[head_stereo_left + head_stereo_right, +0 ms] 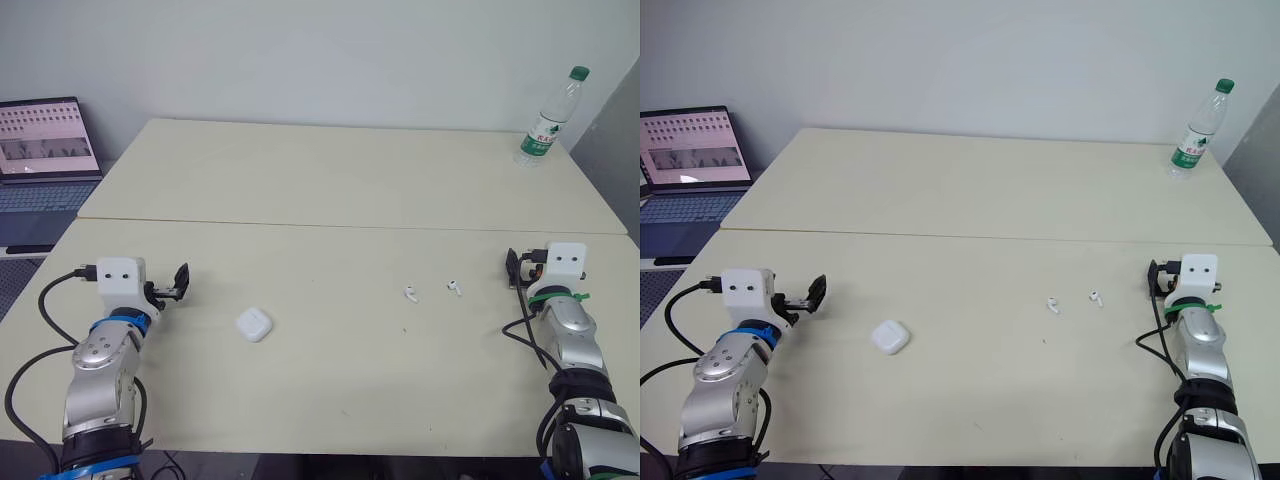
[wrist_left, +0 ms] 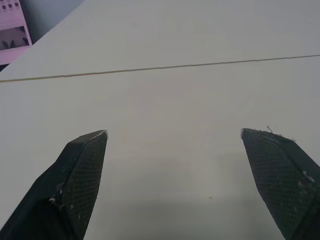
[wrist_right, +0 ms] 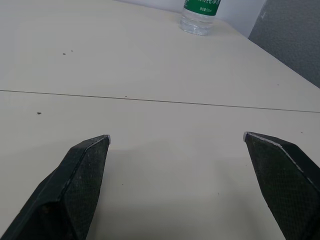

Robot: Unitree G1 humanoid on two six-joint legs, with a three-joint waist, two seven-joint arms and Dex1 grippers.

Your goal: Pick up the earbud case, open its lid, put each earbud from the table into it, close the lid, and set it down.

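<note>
both grippers wide apart and holding nothing, earbud case lying on the table.
the left gripper (image 1: 178,281) is at the near left, its fingers spread wide. the white earbud case (image 1: 254,324) lies on the table (image 1: 330,200) near its right; the lid looks shut, though it is small to be sure. the left earbud (image 1: 411,293) and right earbud (image 1: 454,287) lie close together right of centre, well apart from the case. the right gripper (image 1: 513,268), also wide, is near the right edge. a water bottle (image 1: 548,118) stands far right, a laptop (image 1: 45,150) far left.
</note>
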